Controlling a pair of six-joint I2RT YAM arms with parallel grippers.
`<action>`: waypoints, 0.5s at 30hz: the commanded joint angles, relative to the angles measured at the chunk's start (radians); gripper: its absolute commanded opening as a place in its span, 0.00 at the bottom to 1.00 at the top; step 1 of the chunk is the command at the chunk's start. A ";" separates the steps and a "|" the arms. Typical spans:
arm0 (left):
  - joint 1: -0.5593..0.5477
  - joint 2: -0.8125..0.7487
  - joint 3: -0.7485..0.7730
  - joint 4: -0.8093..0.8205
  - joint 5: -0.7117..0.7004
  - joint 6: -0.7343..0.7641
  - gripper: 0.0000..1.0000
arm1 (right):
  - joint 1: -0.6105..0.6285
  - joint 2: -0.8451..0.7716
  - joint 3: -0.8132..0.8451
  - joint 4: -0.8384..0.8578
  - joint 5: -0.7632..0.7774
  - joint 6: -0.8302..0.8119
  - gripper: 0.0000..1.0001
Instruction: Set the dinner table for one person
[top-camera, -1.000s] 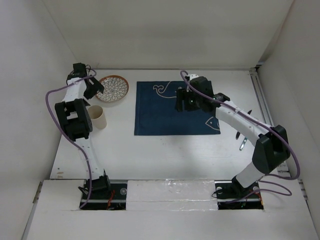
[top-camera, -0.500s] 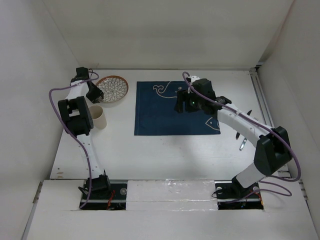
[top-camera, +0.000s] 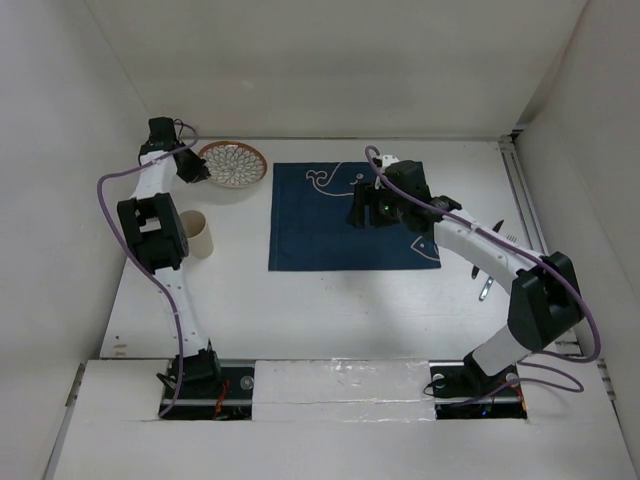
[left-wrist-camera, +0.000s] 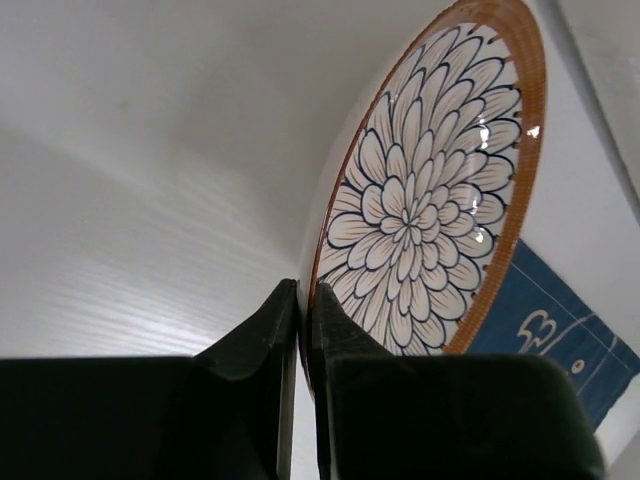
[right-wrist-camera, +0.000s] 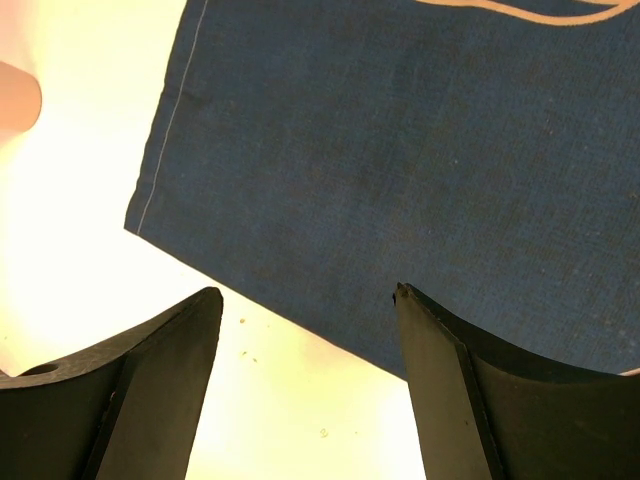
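- Top external view: the left arm (top-camera: 152, 235) rises from its base at the near left and stretches to the back-left corner, its wrist turned toward the right.
- The left fingers (top-camera: 195, 168) are clamped on the left rim of the plate (top-camera: 235, 163). In the left wrist view the two dark pads stand almost together, with the rim pinched in the thin slit between them.
- The plate has an orange-brown border around a blue-lined petal pattern (whether it lies flat or is tipped up, I cannot tell).
- The right arm (top-camera: 480, 245) runs from its near-right base diagonally inward, elbow out to the right, wrist hanging over the right half of the navy placemat (top-camera: 310, 225).
- The right fingers (right-wrist-camera: 150, 380) are spread wide apart with nothing between them. Beneath them lie a corner of the blue cloth and bare white surface.
- The counter (top-camera: 350, 310) is plain matte white, far larger than anything on it. It spans the whole floor from the arm bases to the back wall, between white side walls.
- On it, the placemat sits at centre back and a pale cup (top-camera: 197, 235) stands just beside the left arm, well apart from the cloth.
- A small metal utensil (top-camera: 485, 290) lies at the right, partly under the right arm (too small to tell which kind).
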 joint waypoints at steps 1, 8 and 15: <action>-0.038 -0.135 0.064 0.105 0.119 -0.020 0.00 | -0.002 -0.052 0.004 0.061 -0.006 0.017 0.76; -0.084 -0.305 -0.012 0.333 0.243 -0.106 0.00 | 0.018 -0.144 -0.027 0.026 0.077 0.049 0.76; -0.202 -0.416 -0.119 0.378 0.243 -0.144 0.00 | 0.007 -0.267 -0.076 -0.020 0.121 0.058 0.76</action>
